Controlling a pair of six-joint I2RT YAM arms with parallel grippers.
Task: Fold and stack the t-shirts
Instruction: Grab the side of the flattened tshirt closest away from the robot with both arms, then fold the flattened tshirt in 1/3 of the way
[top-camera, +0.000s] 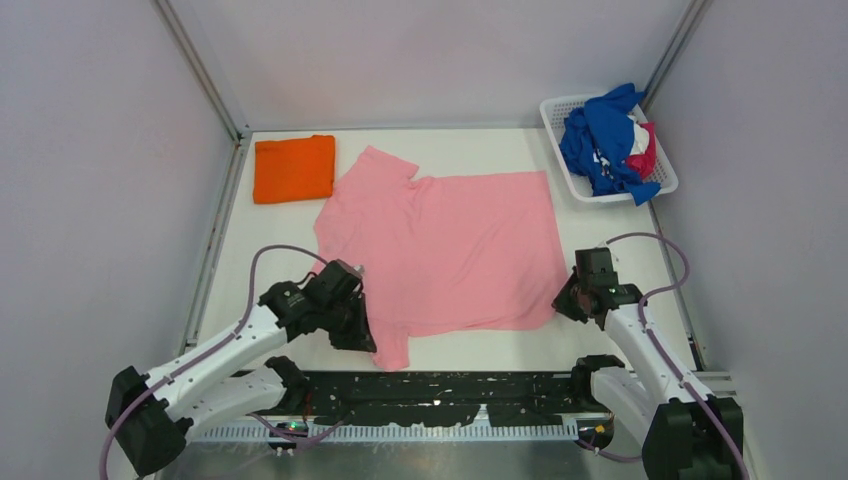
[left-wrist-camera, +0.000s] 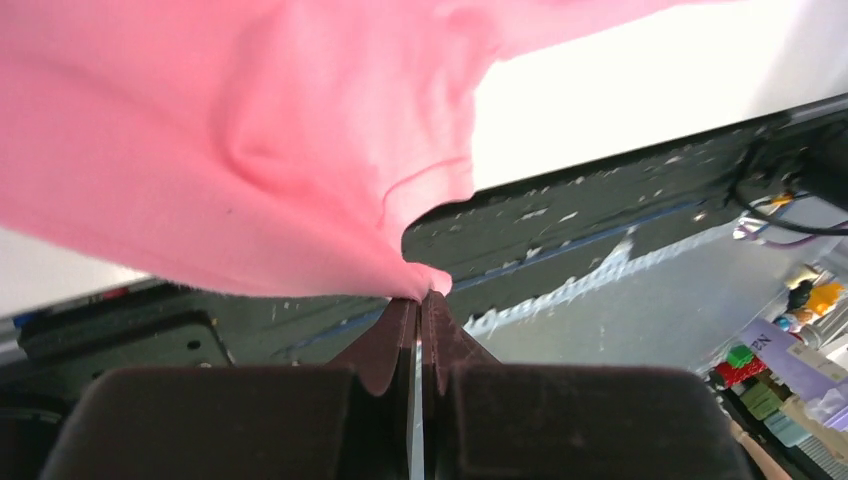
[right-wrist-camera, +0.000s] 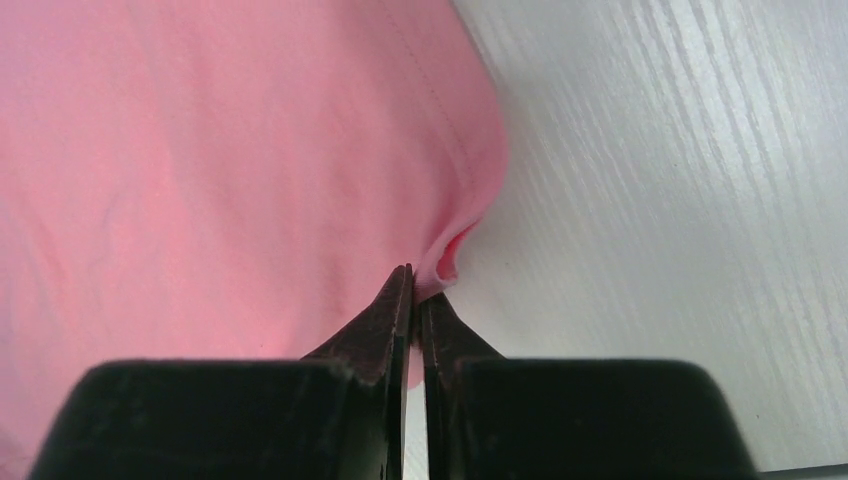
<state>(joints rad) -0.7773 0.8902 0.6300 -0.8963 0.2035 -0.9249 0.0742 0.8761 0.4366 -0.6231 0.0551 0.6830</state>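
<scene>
A light pink t-shirt (top-camera: 450, 245) lies spread across the middle of the white table. My left gripper (top-camera: 358, 322) is shut on the pink shirt's near-left sleeve; the left wrist view shows its jaws pinched on the pink hem (left-wrist-camera: 425, 285), lifted over the table's front edge. My right gripper (top-camera: 566, 300) is shut on the shirt's near-right corner, seen pinched in the right wrist view (right-wrist-camera: 440, 265). A folded orange t-shirt (top-camera: 294, 168) lies at the far left. Blue (top-camera: 598, 140), magenta (top-camera: 645, 155) and white tees are heaped in the basket.
A white slatted basket (top-camera: 560, 110) stands at the far right corner. Grey walls enclose the table on three sides. A black rail (top-camera: 450, 395) with cables runs along the near edge between the arm bases.
</scene>
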